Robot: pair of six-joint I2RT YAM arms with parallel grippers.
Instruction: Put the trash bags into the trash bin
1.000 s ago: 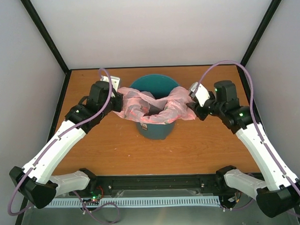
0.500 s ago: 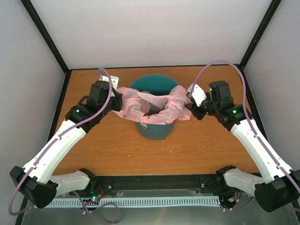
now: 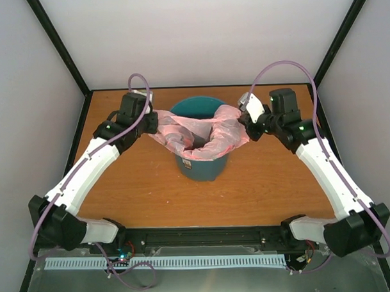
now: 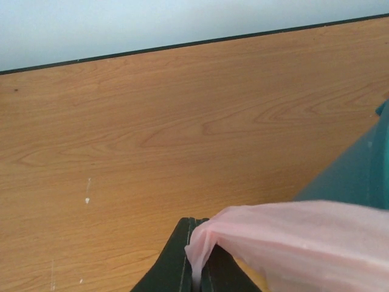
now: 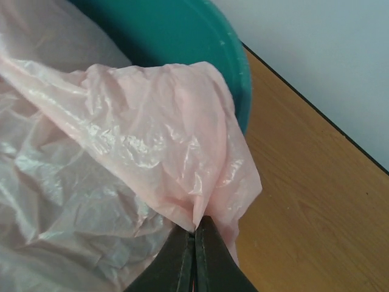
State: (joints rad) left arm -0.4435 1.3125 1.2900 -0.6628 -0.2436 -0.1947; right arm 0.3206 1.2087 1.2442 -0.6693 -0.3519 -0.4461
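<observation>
The teal trash bin (image 3: 202, 166) stands upright at the table's middle back. The pink trash bag (image 3: 194, 133) is stretched across its mouth, sagging into it in the middle. My left gripper (image 3: 154, 124) is shut on the bag's left edge, just left of the bin rim. My right gripper (image 3: 243, 125) is shut on the bag's right edge, just right of the rim. In the left wrist view the pink film (image 4: 292, 243) runs from the closed jaws toward the bin (image 4: 358, 176). In the right wrist view the bag (image 5: 134, 134) drapes over the bin rim (image 5: 234, 67).
The wooden table (image 3: 152, 192) is walled by white panels on three sides, with black frame posts at the back corners. The arm bases and a cable rail (image 3: 204, 238) sit at the near edge.
Both grippers have moved toward the back of the table, the left keeping hold of the bag and the right closing on it. The bag's edges have shifted a little toward the back over the bin's mouth.
</observation>
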